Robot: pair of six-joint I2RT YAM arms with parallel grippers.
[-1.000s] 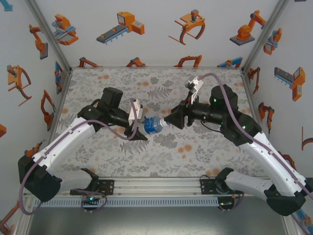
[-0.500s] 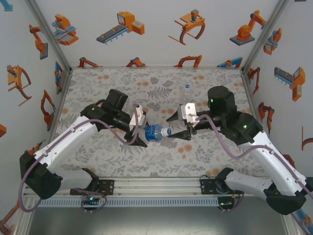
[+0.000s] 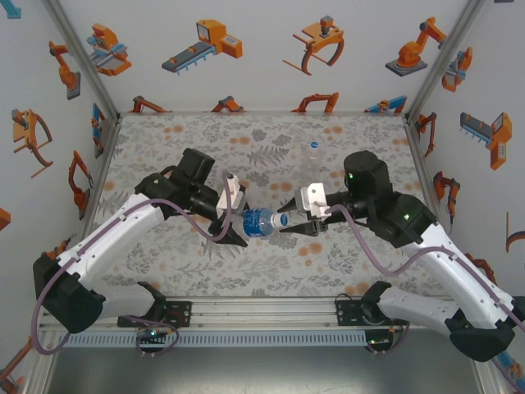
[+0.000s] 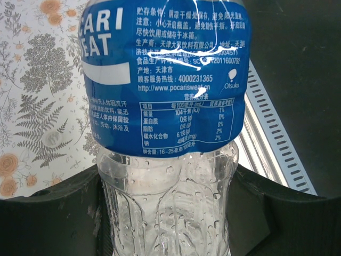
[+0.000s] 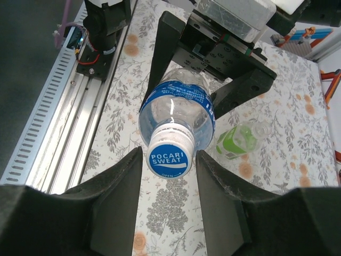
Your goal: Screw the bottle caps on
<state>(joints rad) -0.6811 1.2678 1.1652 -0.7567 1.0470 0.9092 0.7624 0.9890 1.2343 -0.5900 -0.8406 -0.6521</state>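
Bench (image 3: 164, 139) (floral print): the blue-labelled bottle (image 3: 259, 222) is hanging level above its centre, neck pointing to 3 o'clock for access. Left end effector (image 3: 240, 226) is clamping the body as an anchor. Right end effector (image 3: 289, 224) is flanking the cap (image 5: 169, 156); whether it is gripping cannot be told.

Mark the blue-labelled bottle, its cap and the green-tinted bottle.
blue-labelled bottle (image 4: 165, 80): left wrist view, on the blue label.
cap (image 5: 169, 158): right wrist view, on its printed top.
green-tinted bottle (image 5: 234, 141): right wrist view, on its green body.
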